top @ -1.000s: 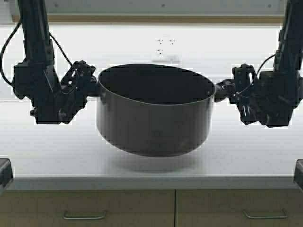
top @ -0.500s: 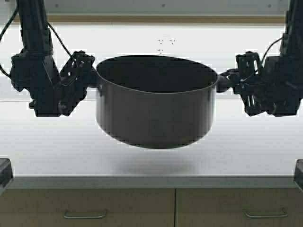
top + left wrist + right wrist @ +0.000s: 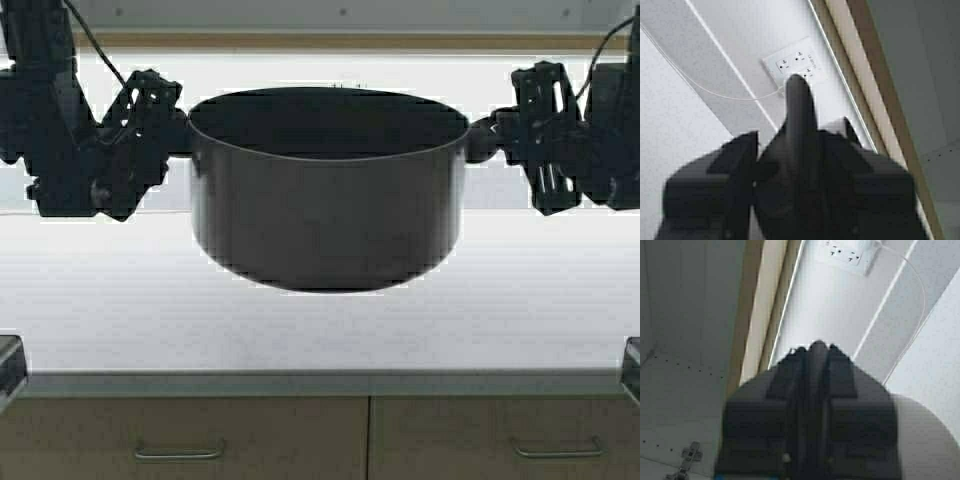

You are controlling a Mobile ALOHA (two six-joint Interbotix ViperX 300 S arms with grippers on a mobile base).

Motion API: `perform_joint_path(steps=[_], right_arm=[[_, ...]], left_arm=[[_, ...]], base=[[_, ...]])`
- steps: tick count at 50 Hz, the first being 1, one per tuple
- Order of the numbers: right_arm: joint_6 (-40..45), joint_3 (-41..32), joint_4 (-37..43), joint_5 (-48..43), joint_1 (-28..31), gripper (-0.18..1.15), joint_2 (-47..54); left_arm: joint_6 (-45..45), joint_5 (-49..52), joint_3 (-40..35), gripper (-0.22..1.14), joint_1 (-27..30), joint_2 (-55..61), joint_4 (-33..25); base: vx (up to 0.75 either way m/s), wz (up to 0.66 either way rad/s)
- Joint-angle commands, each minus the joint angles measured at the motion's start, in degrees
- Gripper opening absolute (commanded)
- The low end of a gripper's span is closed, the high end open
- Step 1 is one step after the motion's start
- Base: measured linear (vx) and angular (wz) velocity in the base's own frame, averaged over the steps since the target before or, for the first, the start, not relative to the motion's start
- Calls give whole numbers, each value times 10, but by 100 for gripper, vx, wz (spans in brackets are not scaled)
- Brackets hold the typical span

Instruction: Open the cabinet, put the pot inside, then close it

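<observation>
Left gripper is clamped on the pot at its left handle, and right gripper is clamped on the right handle. Pot is held level in mid-air betw. both, well above the countertop, mouth up. Base drawers are seen at the near edge. Wall outlet and grey cabinet interior are seen in wrist views.

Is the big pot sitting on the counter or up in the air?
Up in the air. The pot hangs above the counter, held level by the left gripper and right gripper.
</observation>
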Motion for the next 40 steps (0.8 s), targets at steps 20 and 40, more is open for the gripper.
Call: perform_joint_path(steps=[20, 40], right_arm=[[11, 47, 4, -16, 83, 7, -139], [10, 50, 4, 80, 86, 7, -258]], left_arm=[[83, 115, 5, 2, -101, -146, 24], [116, 205, -26, 2, -107, -214, 54]], base=[[-4, 1], [-3, 1]])
